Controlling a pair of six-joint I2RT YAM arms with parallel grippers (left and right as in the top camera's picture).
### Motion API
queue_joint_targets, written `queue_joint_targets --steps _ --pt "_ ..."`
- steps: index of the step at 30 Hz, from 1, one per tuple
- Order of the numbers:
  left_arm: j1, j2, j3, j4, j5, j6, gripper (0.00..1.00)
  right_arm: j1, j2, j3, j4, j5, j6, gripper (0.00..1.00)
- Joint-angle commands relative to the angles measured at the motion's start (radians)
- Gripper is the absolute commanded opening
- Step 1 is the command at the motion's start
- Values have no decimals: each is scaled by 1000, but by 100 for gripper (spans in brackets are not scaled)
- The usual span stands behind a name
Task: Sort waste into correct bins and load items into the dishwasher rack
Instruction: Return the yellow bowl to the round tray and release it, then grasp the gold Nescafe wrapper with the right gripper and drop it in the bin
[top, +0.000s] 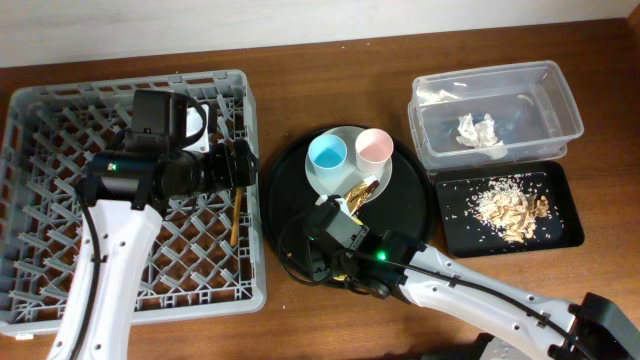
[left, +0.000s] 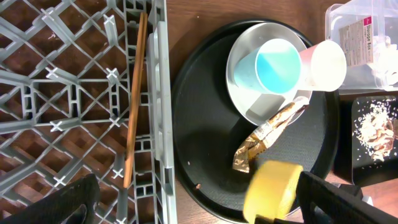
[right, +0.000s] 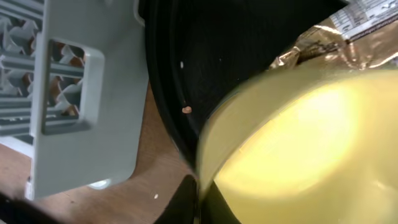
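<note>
Overhead, the right claw is reaching over the near-left part of the round black tray. The right wrist view is filling with the small yellow bowl, tipped on edge and raised off the tray. The claw is evidently closing on the bowl's rim, though its fingers are mostly hiding behind the bowl. Carrying it sideways like this is probably readying it for setting down on the tray, just beside the dishwasher rack on the left. The left claw is hanging spread open and empty over the rack's right wall, near a wooden chopstick lying among the pegs, and it is standing clear of the bowl's likely path. The gold foil wrapper is lying against the pale grey plate, which is carrying the light blue cup and pink cup. The napkin is sitting in the clear tub, and food scraps are lying in the shallow black tray on the tabletop.
</note>
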Motion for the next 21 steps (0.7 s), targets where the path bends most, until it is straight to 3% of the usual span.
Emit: queue_joint_targets --steps 1,8,11,12,13,18,21 --pt "2 -4 1 -2 11 16 99 2 2 19 -22 47 0 4" --pt "2 -4 1 -2 11 16 99 3 2 19 -41 46 0 5" --pt "2 -4 1 -1 11 16 99 3 2 19 -64 46 0 17" --pt "2 -4 1 -2 11 16 99 2 2 19 -63 46 0 35" --pt "2 -4 1 -2 11 16 99 2 2 19 -61 46 0 42" --pt "2 -4 1 -2 11 16 99 -109 2 220 -236 74 -31 45" --pt "2 -4 1 -2 11 16 100 -219 6 256 -248 121 -26 45"
